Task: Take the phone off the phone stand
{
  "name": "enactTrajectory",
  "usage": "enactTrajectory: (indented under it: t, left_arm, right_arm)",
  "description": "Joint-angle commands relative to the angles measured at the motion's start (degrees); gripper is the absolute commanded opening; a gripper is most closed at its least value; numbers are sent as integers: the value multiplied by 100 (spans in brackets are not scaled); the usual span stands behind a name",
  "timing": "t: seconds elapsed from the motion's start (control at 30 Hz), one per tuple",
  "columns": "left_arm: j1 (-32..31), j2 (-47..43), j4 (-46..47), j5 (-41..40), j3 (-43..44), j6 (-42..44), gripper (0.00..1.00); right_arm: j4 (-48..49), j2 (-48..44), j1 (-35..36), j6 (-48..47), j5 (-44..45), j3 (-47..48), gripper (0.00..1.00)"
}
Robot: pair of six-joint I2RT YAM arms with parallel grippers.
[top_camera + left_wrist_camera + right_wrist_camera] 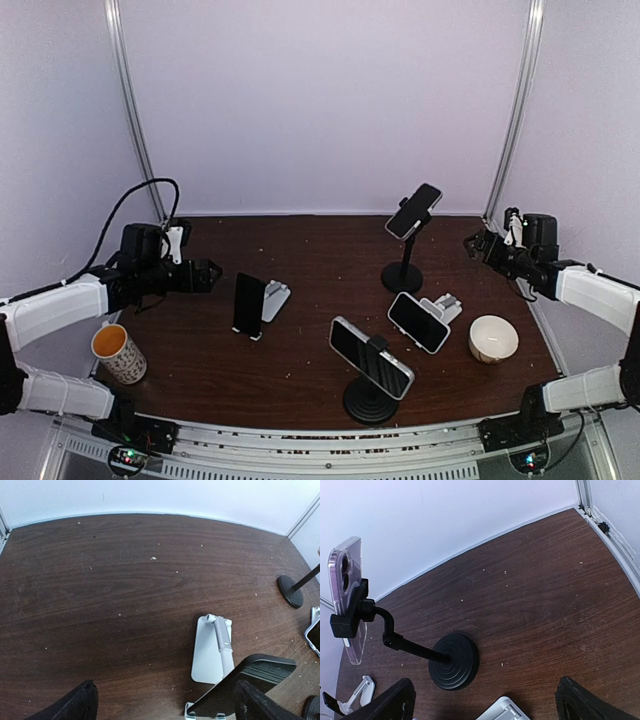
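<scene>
Four phones sit on the dark bench (pixel 300 250), each on its own stand. The left phone (pixel 250 305) leans nearly upright on a white folding stand (pixel 276 297), left of the middle, showing a dark face to the top camera; the tall phone (pixel 414 211) is clamped, tilted, at the top of a black pole stand (pixel 402 275) toward the back; the front phone (pixel 371 357) sits tilted on a round black stand (pixel 371 400) close to the near edge; the right phone (pixel 418 322) leans on a second white stand (pixel 447 305), just beside a white bowl (pixel 493 338). A patterned mug (pixel 119 353) stands at the front left, well apart from the phones.

The left gripper (pixel 205 275) hovers well above the bench, just left of the left phone and pointing at it; in the left wrist view its fingers (pixel 75 705) are spread wide with nothing between them; the right-hand finger overlaps the phone's edge there, but I cannot tell whether it touches. The right gripper (pixel 472 245) hangs at the right rear, well apart from the tall phone and facing it; its fingers (pixel 585 702) are likewise spread wide and empty; the right wrist view shows that phone's clear case and camera lenses, held in the stand's black clamp.
</scene>
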Motion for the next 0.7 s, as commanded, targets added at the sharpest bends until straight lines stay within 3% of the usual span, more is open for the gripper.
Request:
enactTrajectory:
  t: [0.0, 0.27, 0.37, 0.5, 0.67]
  left_arm:
    - [-78, -396, 547, 64, -205, 138, 98]
    - [-411, -855, 461, -159, -245, 302, 98]
    - [-655, -1013, 434, -387, -369, 358, 98]
    - [-1159, -1223, 468, -941, -607, 539, 98]
    - [-1574, -1447, 1330, -1305, -1340, 769, 98]
  right_arm:
    - [405, -164, -33, 62, -276, -140, 100]
    - [910, -490, -33, 280, -924, -447, 100]
    - [1468, -726, -14, 549, -1249, -785, 100]
    - [1463, -909, 66, 552, -1401, -889, 100]
    - [1488, -1131, 177, 470, -1533, -1027, 100]
